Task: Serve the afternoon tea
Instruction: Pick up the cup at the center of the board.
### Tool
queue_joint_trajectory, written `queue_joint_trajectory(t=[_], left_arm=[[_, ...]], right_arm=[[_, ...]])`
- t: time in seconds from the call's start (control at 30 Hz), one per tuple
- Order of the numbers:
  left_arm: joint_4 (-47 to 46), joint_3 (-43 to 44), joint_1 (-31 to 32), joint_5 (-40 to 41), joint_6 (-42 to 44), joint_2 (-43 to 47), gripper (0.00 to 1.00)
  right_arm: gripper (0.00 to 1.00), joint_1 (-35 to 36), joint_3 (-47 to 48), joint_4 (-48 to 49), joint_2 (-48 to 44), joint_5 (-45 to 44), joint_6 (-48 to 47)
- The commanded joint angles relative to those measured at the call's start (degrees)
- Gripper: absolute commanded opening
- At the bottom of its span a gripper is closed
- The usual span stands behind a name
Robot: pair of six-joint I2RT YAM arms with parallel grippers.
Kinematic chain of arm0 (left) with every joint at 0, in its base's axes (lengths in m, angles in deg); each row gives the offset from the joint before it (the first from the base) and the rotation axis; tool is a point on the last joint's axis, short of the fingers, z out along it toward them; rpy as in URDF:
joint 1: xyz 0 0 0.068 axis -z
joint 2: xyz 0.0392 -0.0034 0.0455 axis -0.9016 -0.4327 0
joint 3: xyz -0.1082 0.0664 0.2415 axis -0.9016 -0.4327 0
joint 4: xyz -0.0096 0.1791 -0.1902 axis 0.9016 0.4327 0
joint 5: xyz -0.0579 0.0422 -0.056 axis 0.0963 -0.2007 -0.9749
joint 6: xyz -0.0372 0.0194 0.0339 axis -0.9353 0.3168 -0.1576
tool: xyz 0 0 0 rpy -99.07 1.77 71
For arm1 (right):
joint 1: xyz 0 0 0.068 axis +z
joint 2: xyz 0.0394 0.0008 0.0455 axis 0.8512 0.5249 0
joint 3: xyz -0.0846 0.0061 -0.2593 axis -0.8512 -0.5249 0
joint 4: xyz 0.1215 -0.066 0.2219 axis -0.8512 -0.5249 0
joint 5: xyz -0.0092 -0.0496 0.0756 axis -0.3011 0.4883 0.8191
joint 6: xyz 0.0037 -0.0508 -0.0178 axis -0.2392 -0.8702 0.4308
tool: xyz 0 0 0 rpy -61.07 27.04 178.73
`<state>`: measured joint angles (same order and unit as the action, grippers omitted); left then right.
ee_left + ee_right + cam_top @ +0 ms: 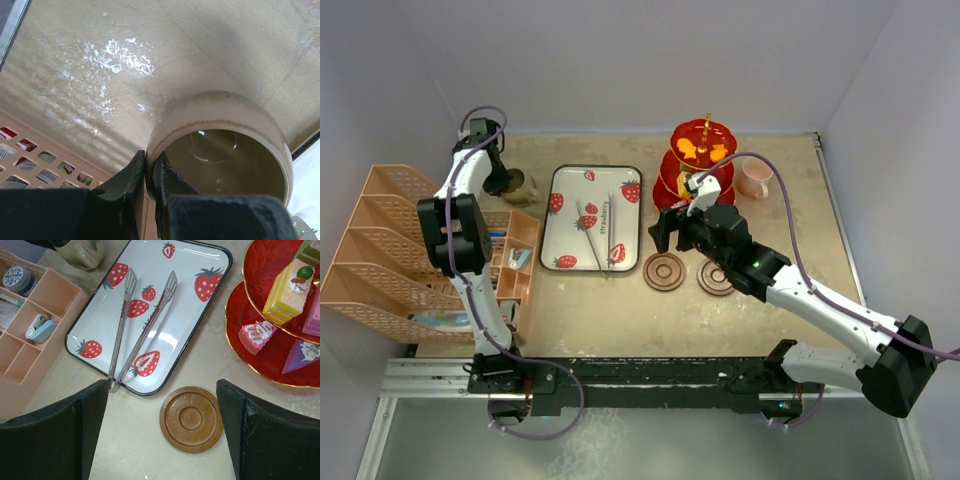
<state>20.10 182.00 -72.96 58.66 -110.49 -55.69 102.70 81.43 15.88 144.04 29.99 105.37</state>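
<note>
the worktop (590,320) is pretty busy. the pink organiser rack (390,250) fills your far left, and the strawberry tray (565,232) sits in the middle. the red three-tier stand (265,360) is at the back right.

your left claw (150,165) is pinched right down on the rim of the olive-brown mug (225,150), with one finger inside and one outside. that mug is at the back left, between the rack and the tray. i can't tell if it's off the surface yet.

your right claw (163,405) is spread wide with nothing in it. it hangs over the left coaster (191,419).

the thing to watch is that both coasters are to the right of the mug and nearer the front, with the whole tray in between. the left coaster (664,271) sits just off the tray's near right corner, and the right coaster (716,277) is just beside it. so i'd guess the mug has to go up and across the tray.

your right arm is parked on the nearer landing spot, so it probably needs to clear out first. the pink mug (756,179) is just right of the stand, so it's the right arm's job.

the tweezers (120,325) lie lengthways on the tray, tips pointing away from you. the toy sweets (290,287) are on the stand's tiers.
</note>
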Motion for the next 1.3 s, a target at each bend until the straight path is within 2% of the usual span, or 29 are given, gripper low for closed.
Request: queue_joint_trajectory(t=[0.0, 0.13, 0.27, 0.53, 0.87, 1.07, 1.27], left_arm=[[-1.8, 0.8, -0.3, -0.8, -0.3, 3.3, 0.05], [-1.6, 1.0, -0.2, -1.2, -0.4, 3.8, 0.00], [-1.8, 1.2, -0.3, -1.2, -0.6, 5.1, 0.00], [-1.3, 2.0, -0.3, -1.9, -0.7, 8.7, 0.00], [0.6, 2.8, 0.0, -3.5, -0.5, 12.9, 0.00], [2.4, 0.6, 3.0, -2.9, 1.0, 17.5, 0.00], [8.6, -0.3, 9.8, 3.0, 1.6, 22.5, 0.00]], right_arm=[[0.91, 0.2, 0.7, 1.0, -1.0, -1.6, 0.2], [0.91, 0.3, 0.7, 1.1, -1.1, -1.7, 0.2], [0.91, 0.2, 0.5, 1.5, -1.3, -1.1, -0.1], [0.91, 0.2, -4.0, 9.5, -4.0, 5.4, -4.3], [0.91, 0.3, -4.8, 12.9, -2.8, 12.4, -6.9], [0.90, 0.3, -5.3, 16.3, -1.3, 17.4, -7.4], [0.89, 1.7, -4.9, 16.5, -0.5, 16.1, -8.6]])
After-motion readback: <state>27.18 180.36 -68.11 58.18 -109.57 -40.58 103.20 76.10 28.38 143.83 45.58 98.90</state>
